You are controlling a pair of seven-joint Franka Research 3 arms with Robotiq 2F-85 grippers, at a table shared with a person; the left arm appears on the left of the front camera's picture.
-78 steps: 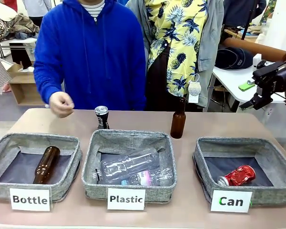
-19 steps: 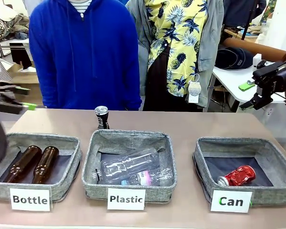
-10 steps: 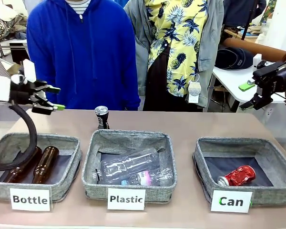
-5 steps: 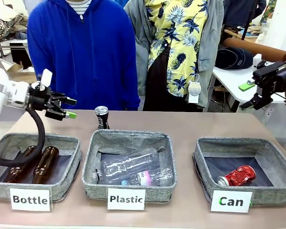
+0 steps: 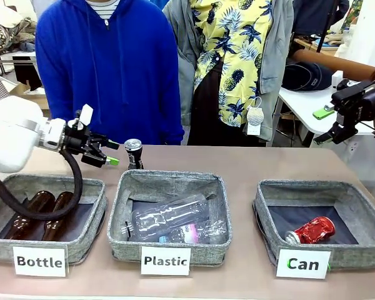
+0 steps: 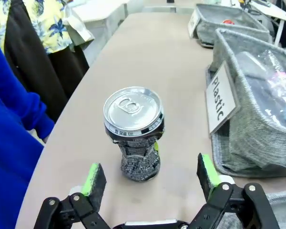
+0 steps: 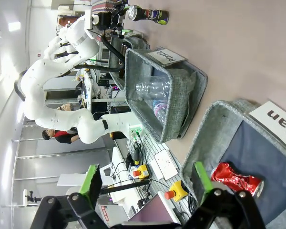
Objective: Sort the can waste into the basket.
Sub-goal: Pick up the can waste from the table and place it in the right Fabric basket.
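Observation:
A slim black can (image 5: 133,153) with a silver top stands upright on the table behind the middle basket. My left gripper (image 5: 111,153) is level with it, just to its left, open and holding nothing. In the left wrist view the black can (image 6: 133,133) stands just ahead of the gap between the open green pads of my left gripper (image 6: 150,174). A crushed red can (image 5: 311,230) lies in the grey "Can" basket (image 5: 319,186) at the right. My right gripper (image 5: 325,126) hangs open, high beyond the table's right end. Below my right gripper (image 7: 145,177) are the red can (image 7: 238,179) and the "Can" basket (image 7: 214,124).
The "Plastic" basket (image 5: 169,181) in the middle holds clear bottles. The "Bottle" basket (image 5: 50,182) at the left holds two brown bottles under my left arm's cable. Two people stand at the far edge. Bare tabletop lies behind the baskets.
My left arm has swung in from the left to just beside the black can, gripper open. The brown bottle that stood on the table now lies in the "Bottle" basket. The right arm is unmoved.

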